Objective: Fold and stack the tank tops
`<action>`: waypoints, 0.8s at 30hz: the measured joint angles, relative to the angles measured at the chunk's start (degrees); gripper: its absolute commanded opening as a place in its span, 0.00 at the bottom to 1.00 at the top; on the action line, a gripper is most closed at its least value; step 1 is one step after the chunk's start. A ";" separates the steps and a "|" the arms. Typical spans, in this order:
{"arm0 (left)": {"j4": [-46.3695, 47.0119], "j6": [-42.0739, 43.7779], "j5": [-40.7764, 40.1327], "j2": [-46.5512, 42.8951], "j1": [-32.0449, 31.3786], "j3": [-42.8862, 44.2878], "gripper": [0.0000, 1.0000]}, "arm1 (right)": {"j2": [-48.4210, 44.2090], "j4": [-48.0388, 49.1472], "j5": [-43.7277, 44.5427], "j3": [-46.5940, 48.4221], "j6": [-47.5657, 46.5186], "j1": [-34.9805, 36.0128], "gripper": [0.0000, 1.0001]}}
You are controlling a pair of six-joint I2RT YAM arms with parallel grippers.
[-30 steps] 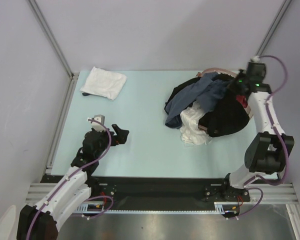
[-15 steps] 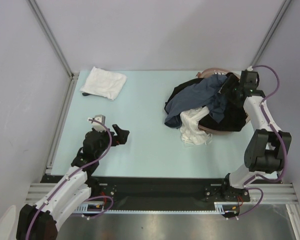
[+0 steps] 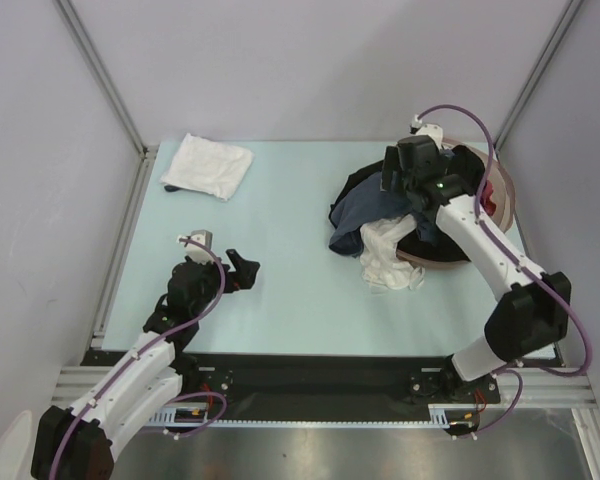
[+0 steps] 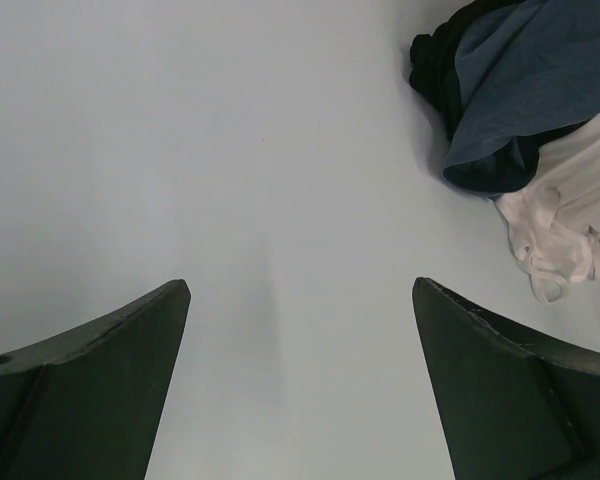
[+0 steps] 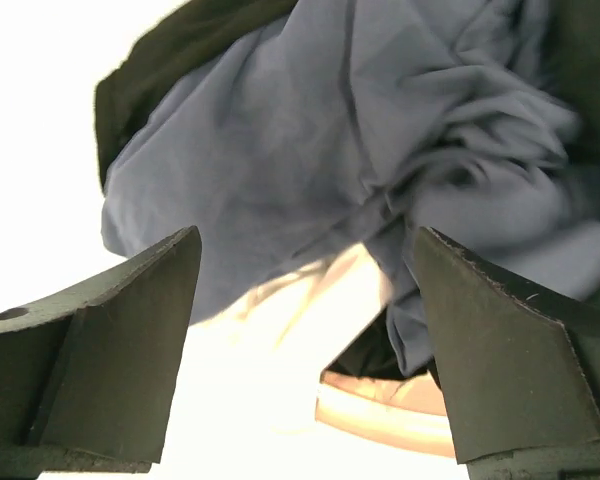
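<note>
Slate-blue tank top (image 3: 372, 205) crumpled, overlapping bunched white tank top (image 3: 388, 256); left pincer (image 4: 300, 292) and right pincer (image 5: 302, 238) both apart.

Left arm (image 3: 145, 355) low, left fingers (image 4: 90, 390) wide apart; right arm (image 3: 480, 240) outstretched, right fingers (image 5: 100, 350) apart.

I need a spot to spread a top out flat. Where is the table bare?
Bare: the middle of the table, between the folded white cloth and the clothes pile, and the near strip beside the left gripper. Crowded: the right side, under the right gripper.
</note>
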 measured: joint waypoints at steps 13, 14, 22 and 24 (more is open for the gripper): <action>0.00 0.07 -0.11 0.09 -0.33 0.31 1.00 | 18.18 -3.56 -4.20 7.74 0.04 1.05 0.00; 0.00 0.07 -0.11 0.09 -0.33 0.31 1.00 | 18.18 -3.93 -4.52 8.28 0.11 1.07 0.00; -0.02 0.11 -0.11 0.48 -0.52 0.31 1.00 | 13.14 -8.66 -3.69 18.97 -2.86 6.56 0.00; 0.00 0.13 -0.50 0.48 -0.61 0.35 1.00 | 9.46 -9.01 -3.65 22.47 -4.63 11.06 0.00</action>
